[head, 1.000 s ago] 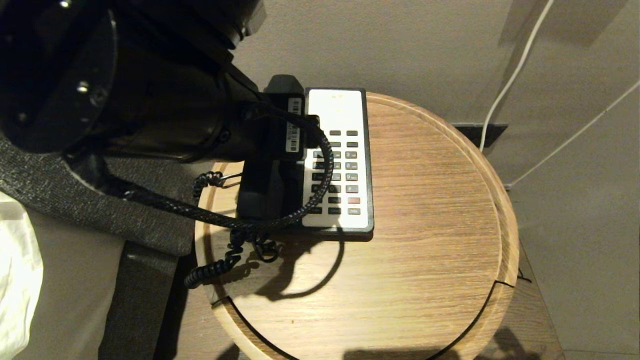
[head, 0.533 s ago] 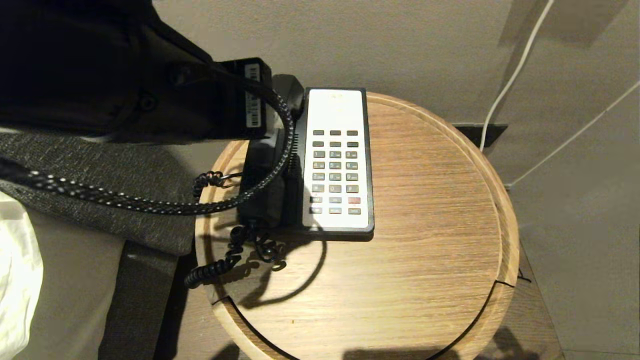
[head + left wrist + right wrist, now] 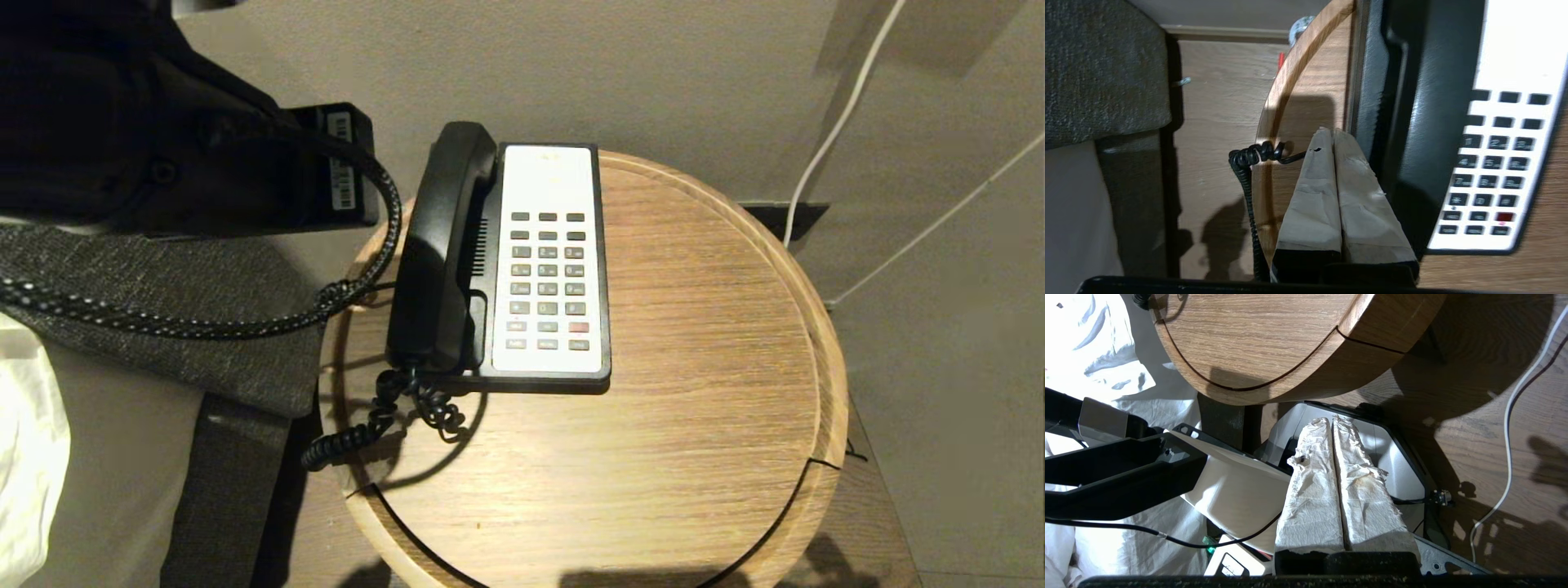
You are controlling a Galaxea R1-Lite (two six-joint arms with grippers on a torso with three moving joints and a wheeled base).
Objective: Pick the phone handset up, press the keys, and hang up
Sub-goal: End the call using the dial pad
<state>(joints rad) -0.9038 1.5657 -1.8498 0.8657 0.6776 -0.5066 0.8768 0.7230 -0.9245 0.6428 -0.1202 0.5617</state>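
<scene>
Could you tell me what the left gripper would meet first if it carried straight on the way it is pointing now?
Probably the round wooden table: the shut left gripper points at its top near the rim, just beside the phone handset in its cradle. Depth is unclear, so it might graze the handset instead.

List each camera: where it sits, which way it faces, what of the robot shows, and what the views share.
Head view: from the robot's head, looking down on the round wooden table, with the phone handset lying in the phone base; the left arm shows upper left.
Left wrist view: behind the left gripper, fingers together, empty, beside the handset above the table's edge.
Right wrist view: behind the right gripper, shut, low beside the table, facing the floor and the robot's base.
Shared: all show the table; head and left wrist show the phone.
</scene>
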